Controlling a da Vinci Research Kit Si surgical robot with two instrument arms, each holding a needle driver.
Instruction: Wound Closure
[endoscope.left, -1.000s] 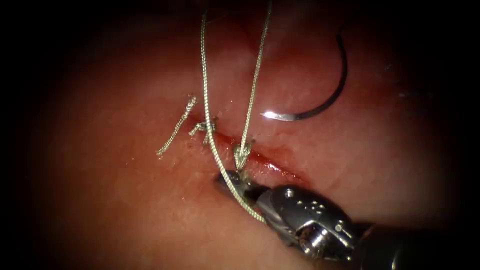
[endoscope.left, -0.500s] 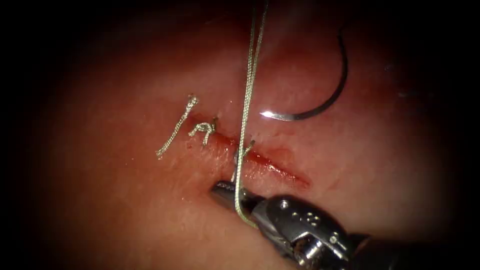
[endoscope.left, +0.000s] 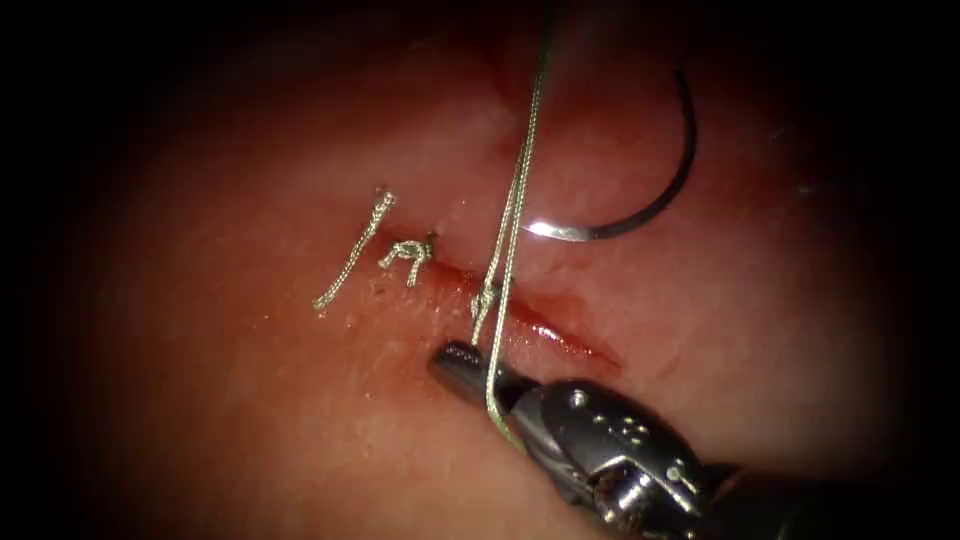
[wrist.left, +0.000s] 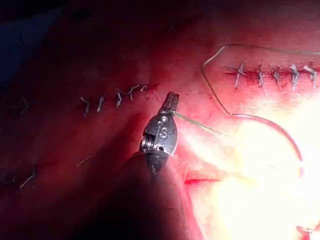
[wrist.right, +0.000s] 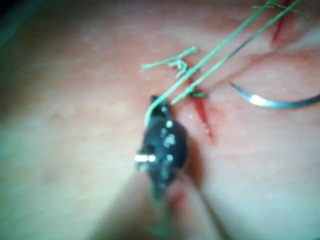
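Needle (endoscope.left: 655, 195) free on tissue (endoscope.left: 250, 400) right of cut; both tools clamped on thread (endoscope.left: 510, 220).

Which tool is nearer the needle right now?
Right. The right tool sits below the cut, shut on the thread; the needle lies free on the tissue. The left tool holds thread farther off.

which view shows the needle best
The endoscope view: the needle lies free on the tissue, right of the cut, its whole curve visible and neither pincer holding it. The right wrist view shows its pointed half, running off the frame. In the left wrist view only a thin pale arc could be it.
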